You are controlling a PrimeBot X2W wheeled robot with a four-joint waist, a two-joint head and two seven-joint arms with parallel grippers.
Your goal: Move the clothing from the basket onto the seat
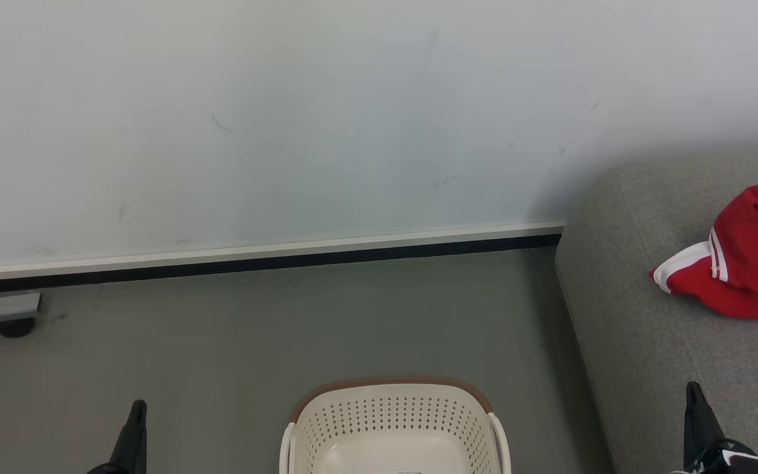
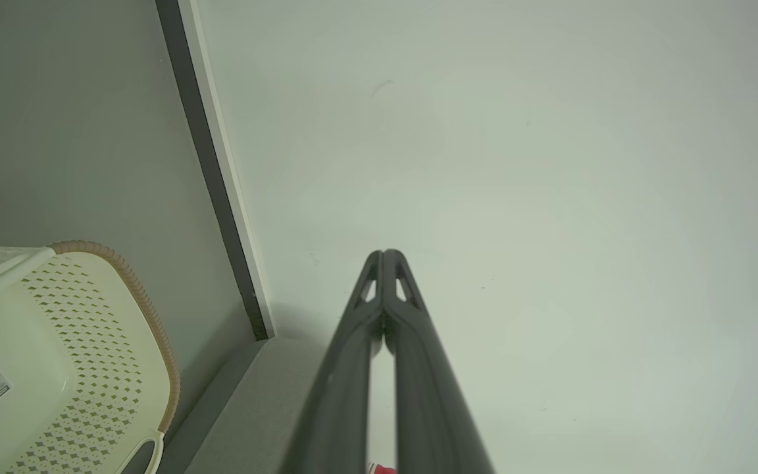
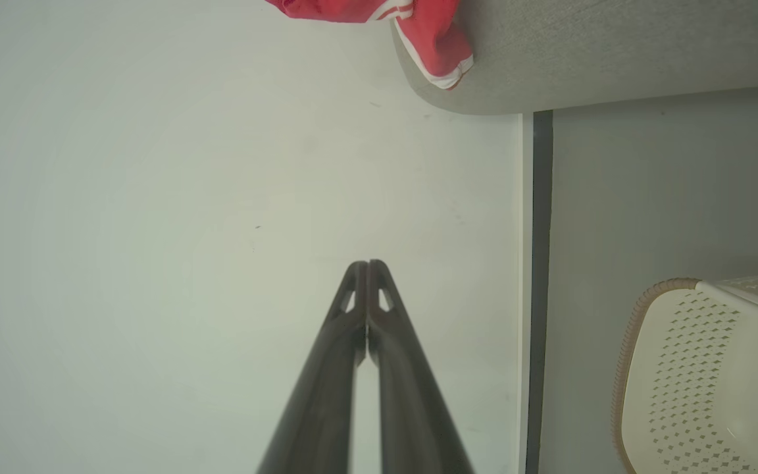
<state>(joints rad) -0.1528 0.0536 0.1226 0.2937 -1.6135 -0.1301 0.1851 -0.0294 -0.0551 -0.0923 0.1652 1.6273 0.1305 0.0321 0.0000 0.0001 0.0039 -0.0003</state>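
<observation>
Near wall: left fingers [image 2: 391, 261] pressed together, empty; right fingers [image 3: 375, 270] likewise.

Basket [image 1: 392, 421] front, clothing [image 1: 751, 260] right side: in view.

Left gripper [image 1: 138, 405], two long dark matte fingers: lower left of head view, pointing up, fingers pressed into one narrow blade. Left wrist view: fingertips [image 2: 393, 259] meet at tip, thin slit lower down, nothing between them. Right gripper [image 1: 693, 390], same long dark fingers: lower right of head view, pointing up. Right wrist view: fingertips [image 3: 376, 267] touching, closed, empty. Grippers level, well apart.
</observation>
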